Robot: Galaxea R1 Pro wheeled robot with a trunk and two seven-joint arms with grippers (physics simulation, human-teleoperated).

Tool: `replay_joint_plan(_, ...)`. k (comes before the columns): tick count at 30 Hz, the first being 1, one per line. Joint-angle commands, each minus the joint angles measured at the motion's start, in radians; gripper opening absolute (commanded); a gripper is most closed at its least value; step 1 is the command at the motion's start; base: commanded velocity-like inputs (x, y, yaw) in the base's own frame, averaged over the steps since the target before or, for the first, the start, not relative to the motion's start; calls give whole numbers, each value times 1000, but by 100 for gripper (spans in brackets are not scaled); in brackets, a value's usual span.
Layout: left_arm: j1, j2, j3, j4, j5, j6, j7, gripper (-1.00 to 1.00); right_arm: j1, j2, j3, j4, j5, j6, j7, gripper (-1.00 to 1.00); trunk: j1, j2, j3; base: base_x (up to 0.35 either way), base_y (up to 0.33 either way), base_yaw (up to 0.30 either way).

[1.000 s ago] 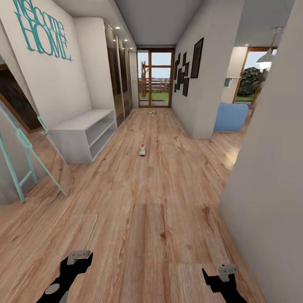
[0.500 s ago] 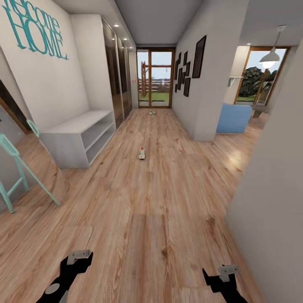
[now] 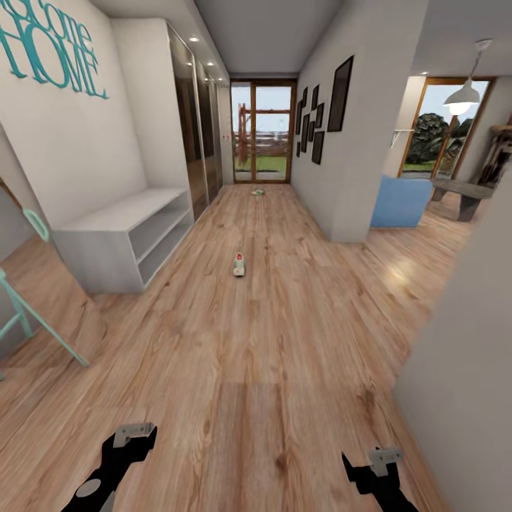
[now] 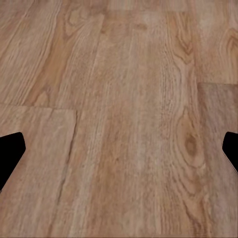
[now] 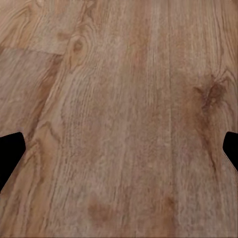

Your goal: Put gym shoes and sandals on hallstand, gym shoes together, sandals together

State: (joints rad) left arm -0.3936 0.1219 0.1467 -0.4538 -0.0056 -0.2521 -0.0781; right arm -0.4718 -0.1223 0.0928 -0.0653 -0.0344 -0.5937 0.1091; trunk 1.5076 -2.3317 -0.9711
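While the floor (image 3: 270, 355) runs bare ahead, the rack (image 3: 121, 238) stands at the left wall, nothing on it. One shoe (image 3: 239, 265) lies mid-corridor, well apart from both; another small thing (image 3: 258, 190) lies by the far door. Likely light and soft-sided, the shoe is best pinched at its collar. Left claw (image 4: 119, 148) and right claw (image 5: 119, 148) hang wide, empty.

Far object (image 3: 258, 190) by the glass door (image 3: 263, 132): too small to identify. Wall lettering (image 3: 47, 53): cropped by frame edge.
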Motion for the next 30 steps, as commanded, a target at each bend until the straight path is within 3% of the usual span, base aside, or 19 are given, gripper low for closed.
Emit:
replay_joint_plan(1, -1, -1, 7, 1, -1, -2, -8, 100, -1, 0, 7, 1, -4, -3, 1, 100, 0, 0, -1, 338, 0, 0)
replay_joint_plan(30, 0, -1, 5, 5, -1, -2, -8, 100, -1, 0, 7, 2, -4, -3, 0, 100, 0, 0, -1, 338, 0, 0)
